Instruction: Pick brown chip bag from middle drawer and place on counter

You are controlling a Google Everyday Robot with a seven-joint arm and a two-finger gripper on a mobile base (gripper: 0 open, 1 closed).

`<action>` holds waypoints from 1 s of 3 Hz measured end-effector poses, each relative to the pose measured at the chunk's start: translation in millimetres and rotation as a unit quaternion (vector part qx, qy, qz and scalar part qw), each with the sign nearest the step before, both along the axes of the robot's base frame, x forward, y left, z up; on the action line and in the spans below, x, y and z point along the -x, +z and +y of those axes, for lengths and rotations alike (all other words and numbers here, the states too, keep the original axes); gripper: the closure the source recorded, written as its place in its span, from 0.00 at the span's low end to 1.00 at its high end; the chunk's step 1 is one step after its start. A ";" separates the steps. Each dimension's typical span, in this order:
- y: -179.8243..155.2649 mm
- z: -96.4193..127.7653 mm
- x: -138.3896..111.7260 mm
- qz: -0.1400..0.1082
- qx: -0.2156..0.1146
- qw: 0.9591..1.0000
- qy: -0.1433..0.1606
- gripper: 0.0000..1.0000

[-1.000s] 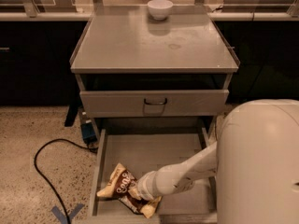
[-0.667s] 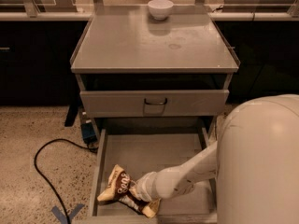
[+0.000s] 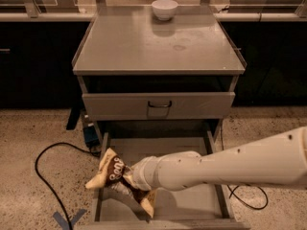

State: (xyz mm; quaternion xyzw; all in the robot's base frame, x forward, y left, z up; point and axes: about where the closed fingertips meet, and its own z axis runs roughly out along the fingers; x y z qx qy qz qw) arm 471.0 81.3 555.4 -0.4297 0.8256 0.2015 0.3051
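Crinkly dark brown chip bag w/ cream-yellow ends [image 3: 112, 169] sits lower left of frame, tilted, its upper-left end hanging out past the left wall of the wide shallow grey metal middle drawer [image 3: 192, 202]. The white arm [image 3: 230, 164] comes in from the right edge. Its gripper [image 3: 125, 177] is at the bag's waist and looks pinched narrow on the foil, w/ both ends splaying either side.

Handling, prob.: very light, soft, foil slick and noisy, contents break if squeezed hard. Mid-bag pinch is ok, but the bag may swivel or slip, so a fold or crimped end would give a surer hold.

Target is the broad flat grey metal counter [image 3: 158, 47], upper centre. A white bowl [image 3: 164, 8] stands at its far edge, w/ open space nearer the front.

In the way: the closed grey drawer face w/ dark loop handle [image 3: 159, 105] and the counter's front lip both sit above the open drawer, so the bag must go up in front of them before going in over the counter.

A black cable [image 3: 48, 176] and blue tape mark [image 3: 69, 219] lie on the floor at left, not in the path.
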 end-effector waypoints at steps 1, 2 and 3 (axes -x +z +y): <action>71.7 25.3 -9.3 -0.029 -0.029 0.999 0.035 1.00; 138.8 48.2 -15.1 -0.030 -0.097 0.993 0.067 1.00; 230.5 32.6 -28.9 -0.060 -0.145 0.984 0.080 1.00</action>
